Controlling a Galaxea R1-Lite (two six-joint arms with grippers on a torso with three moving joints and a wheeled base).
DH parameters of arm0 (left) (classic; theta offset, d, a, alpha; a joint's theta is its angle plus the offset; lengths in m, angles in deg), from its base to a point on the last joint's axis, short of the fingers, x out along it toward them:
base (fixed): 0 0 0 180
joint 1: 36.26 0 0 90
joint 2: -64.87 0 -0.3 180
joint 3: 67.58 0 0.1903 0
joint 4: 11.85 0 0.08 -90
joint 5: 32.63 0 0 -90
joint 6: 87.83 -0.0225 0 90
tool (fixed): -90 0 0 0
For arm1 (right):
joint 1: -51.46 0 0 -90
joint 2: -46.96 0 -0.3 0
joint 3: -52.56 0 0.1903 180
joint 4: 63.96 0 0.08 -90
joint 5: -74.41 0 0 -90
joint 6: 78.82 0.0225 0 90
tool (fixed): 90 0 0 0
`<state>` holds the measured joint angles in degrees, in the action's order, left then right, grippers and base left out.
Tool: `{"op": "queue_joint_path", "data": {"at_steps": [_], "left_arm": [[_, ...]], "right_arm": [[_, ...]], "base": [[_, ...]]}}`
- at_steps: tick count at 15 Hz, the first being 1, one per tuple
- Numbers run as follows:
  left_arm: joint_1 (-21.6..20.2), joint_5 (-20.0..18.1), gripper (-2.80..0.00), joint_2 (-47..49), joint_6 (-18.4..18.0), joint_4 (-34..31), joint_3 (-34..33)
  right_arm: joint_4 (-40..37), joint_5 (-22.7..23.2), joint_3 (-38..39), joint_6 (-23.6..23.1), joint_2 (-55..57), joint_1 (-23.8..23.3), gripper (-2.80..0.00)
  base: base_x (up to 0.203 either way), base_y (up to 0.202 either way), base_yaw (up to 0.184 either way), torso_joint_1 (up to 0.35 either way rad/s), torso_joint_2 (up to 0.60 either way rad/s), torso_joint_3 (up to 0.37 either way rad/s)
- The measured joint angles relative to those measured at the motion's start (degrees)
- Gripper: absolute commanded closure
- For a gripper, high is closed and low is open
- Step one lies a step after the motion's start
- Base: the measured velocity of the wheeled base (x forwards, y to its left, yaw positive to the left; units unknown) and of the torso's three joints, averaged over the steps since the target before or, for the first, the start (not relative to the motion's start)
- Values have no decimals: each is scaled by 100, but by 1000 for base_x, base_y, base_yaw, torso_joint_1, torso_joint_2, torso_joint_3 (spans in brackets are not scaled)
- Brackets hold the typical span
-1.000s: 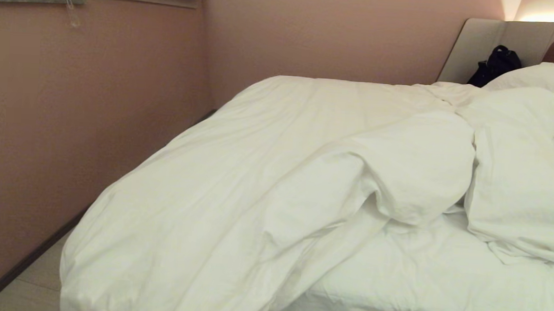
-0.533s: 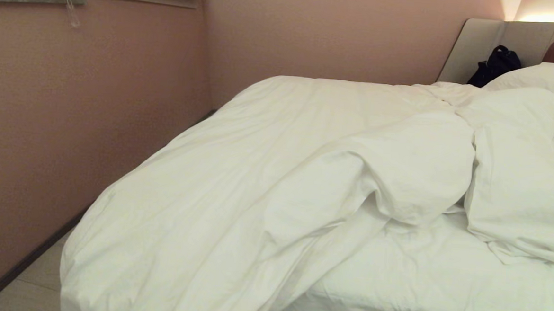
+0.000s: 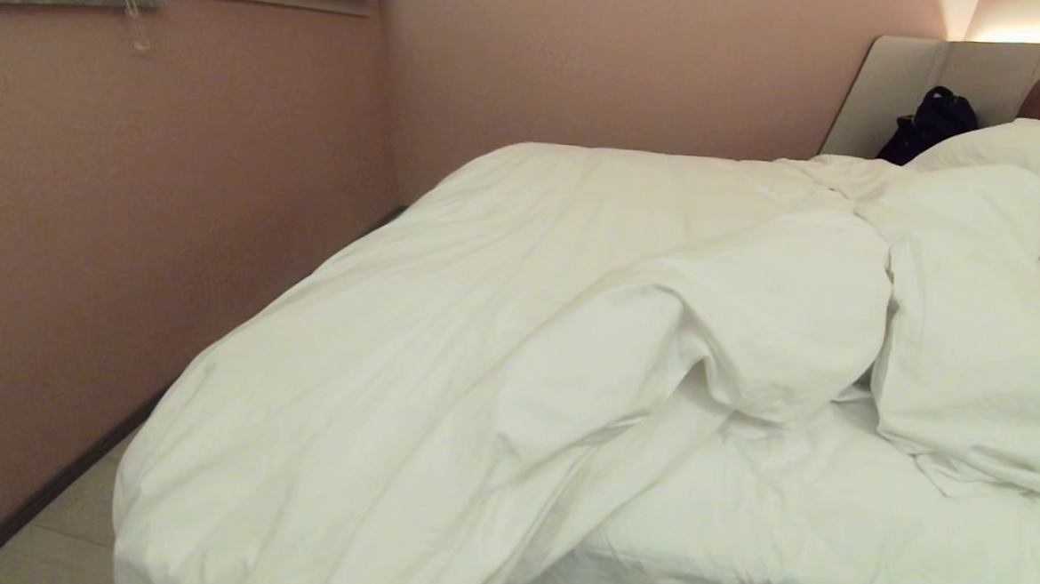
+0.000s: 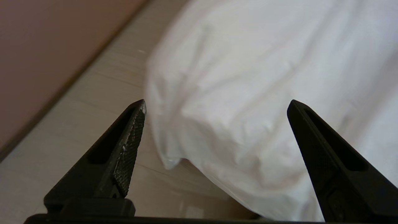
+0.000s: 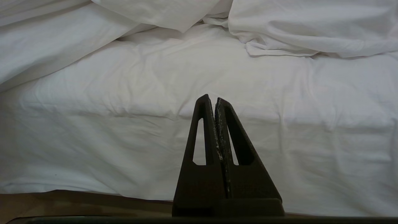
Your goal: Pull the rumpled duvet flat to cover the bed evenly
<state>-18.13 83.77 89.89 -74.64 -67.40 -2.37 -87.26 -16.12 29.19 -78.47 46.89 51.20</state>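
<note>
From the head camera you see the duvet [image 3: 499, 344] bunched toward the left side of the bed [image 3: 827, 540], spilling over its corner. Your left gripper [image 4: 216, 104] hangs near that corner, jaws released. Your right gripper [image 5: 214, 101] faces the mattress side, jaws clenched, empty.

duvet [image 3: 482, 343] near corner looks unchanged

The duvet [image 3: 482, 343] is seen as plain white, unpatterned; the wall [image 3: 132, 218] is coloured dusty pink; the floor [image 4: 77, 124] is shown pale beige (wood-grained); the left gripper [image 4: 216, 107] is coloured black; the bag [image 3: 929, 122] likewise.
</note>
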Motion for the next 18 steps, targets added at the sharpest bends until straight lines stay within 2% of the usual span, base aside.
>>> {"op": "queue_joint_path", "data": {"at_steps": [2, 3, 6, 8, 10, 13, 18], "left_arm": [[-389, 33, -280, -224, -33, -12, -15], [-626, 30, 0, -298, -79, -6, -15], [-1435, -56, 0, -542, -343, 40, -15], [-1677, -293, 0, -872, -556, 51, -64], [-1783, -511, 0, -1220, -710, 60, -88], [-1823, -706, 0, -1699, -746, 145, -135], [-1840, -692, 0, -2216, -796, 156, -248]], "right_arm": [[0, 0, 0, 0, 0, 2, 0], [0, -2, 0, -2, 0, 2, 0], [1, 0, 0, 0, 0, 0, 0], [-1, 0, 0, -1, 0, 0, 0], [0, 0, 0, 0, 0, 0, 0], [-2, 0, 0, -2, 0, 0, 0], [0, 0, 0, 4, 0, 0, 0]], "base": [[0, 0, 0, 0, 0, 0], [0, 0, 0, 0, 0, 0], [0, 0, 0, 0, 0, 0], [0, 0, 0, 0, 0, 0], [0, 0, 0, 0, 0, 0], [0, 0, 0, 0, 0, 0], [0, 0, 0, 0, 0, 0]]}}
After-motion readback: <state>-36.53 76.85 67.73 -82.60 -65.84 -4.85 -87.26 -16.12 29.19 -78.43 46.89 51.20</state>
